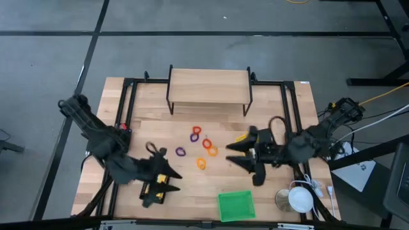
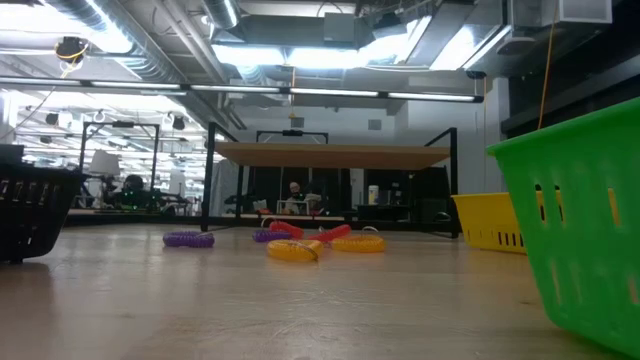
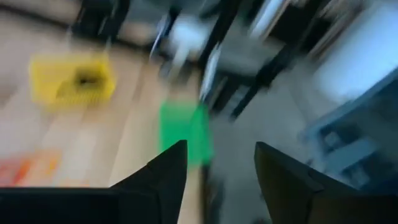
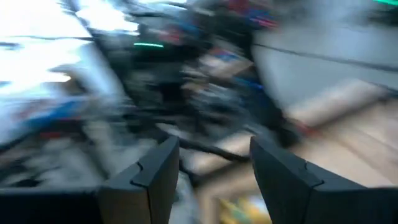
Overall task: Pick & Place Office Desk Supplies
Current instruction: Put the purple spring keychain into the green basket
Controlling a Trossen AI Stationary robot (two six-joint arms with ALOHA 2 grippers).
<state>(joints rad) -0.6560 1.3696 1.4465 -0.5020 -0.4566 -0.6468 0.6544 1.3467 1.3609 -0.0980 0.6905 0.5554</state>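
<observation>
Several thin rings lie flat on the wooden table's middle: purple (image 1: 195, 133) (image 2: 188, 239), red-orange (image 1: 206, 144) (image 2: 333, 232), orange (image 1: 212, 151) (image 2: 358, 243), purple (image 1: 180, 152) and yellow (image 1: 201, 163) (image 2: 293, 250). My left gripper (image 1: 174, 183) (image 3: 221, 171) is open with nothing between its fingers, above the black mesh tray (image 1: 151, 191) (image 2: 30, 210) at the near left, where something yellow (image 1: 160, 178) shows. My right gripper (image 1: 231, 154) (image 4: 214, 162) is open and empty too, just right of the rings, pointing at them.
A green bin (image 1: 236, 205) (image 2: 585, 220) (image 3: 183, 127) stands at the near edge. A yellow bin (image 1: 241, 137) (image 2: 490, 222) (image 3: 73, 81) sits mostly hidden under my right arm. A wooden shelf (image 1: 209, 86) stands at the far middle, and a white cup (image 1: 300, 198) at the near right.
</observation>
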